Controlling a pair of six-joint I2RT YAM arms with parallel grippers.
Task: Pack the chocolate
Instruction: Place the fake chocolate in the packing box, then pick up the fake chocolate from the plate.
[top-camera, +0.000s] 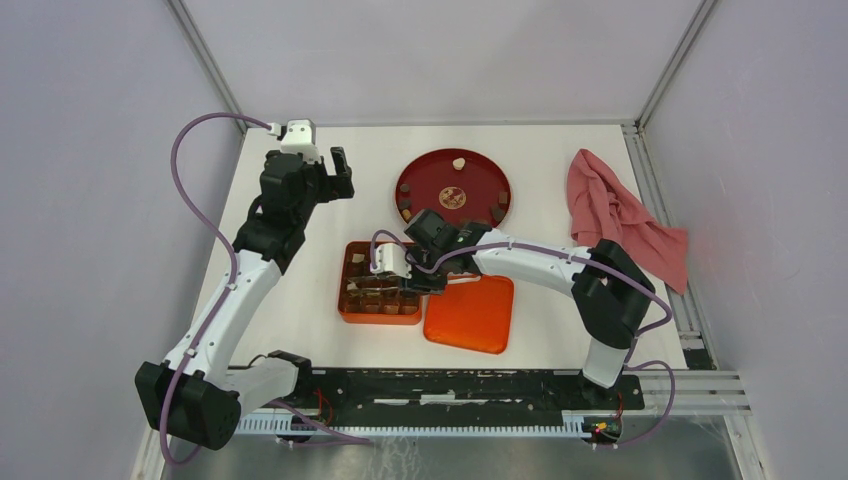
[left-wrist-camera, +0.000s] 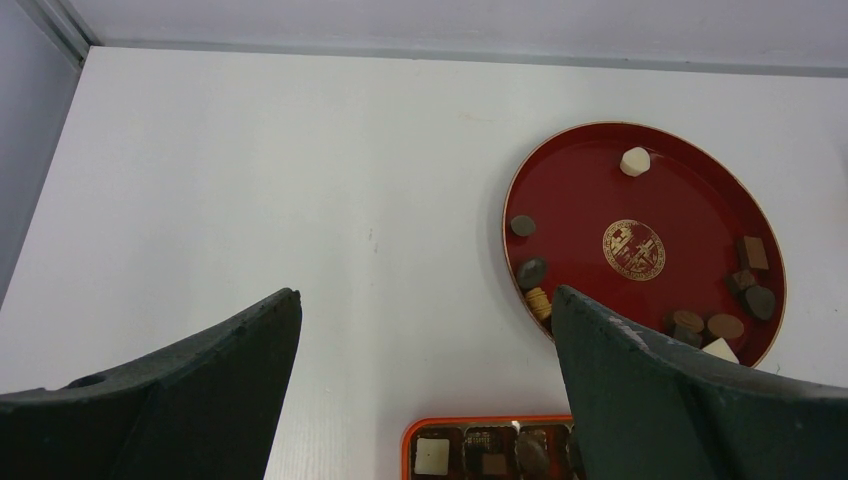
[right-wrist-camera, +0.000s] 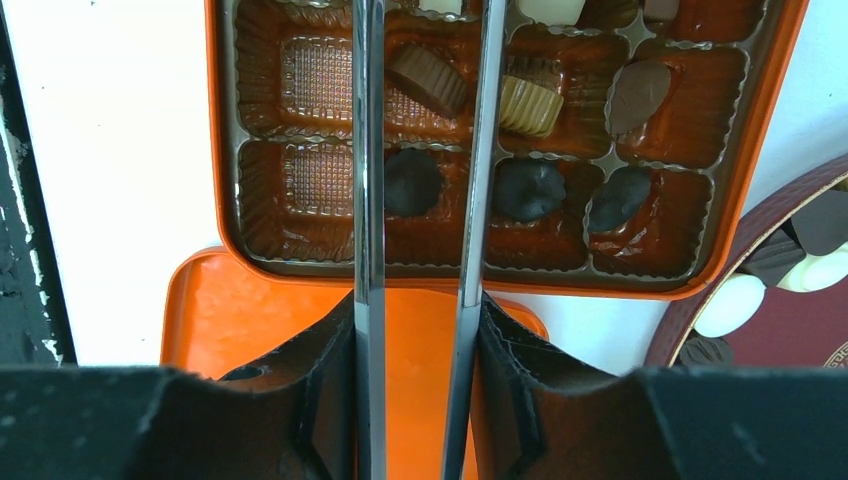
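An orange lid (top-camera: 470, 313) lies flat on the white table (top-camera: 560, 160), nearest the arm bases. Right against its left side sits an open orange box (top-camera: 352, 300), lined with a brown moulded tray of separate cells. Pieces of chocolate (right-wrist-camera: 528, 188) rest in many of the cells: dark rounds, milk-brown blocks and one ridged tan piece.

The right gripper (top-camera: 415, 283) hangs over the box. Its thin metal fingers (right-wrist-camera: 367, 150) are parted partway. A dark round piece lies in its cell between them, not pinched.

Farther back is a round red plate (top-camera: 420, 172) with a gold emblem at its centre. More chocolate is scattered on it, with one cream piece at the far rim and dark pieces along both sides.

Left of the plate, the left gripper (left-wrist-camera: 425, 292) hovers above bare table, spread wide and holding nothing. A crumpled pink cloth (top-camera: 620, 215) lies at the far right edge.
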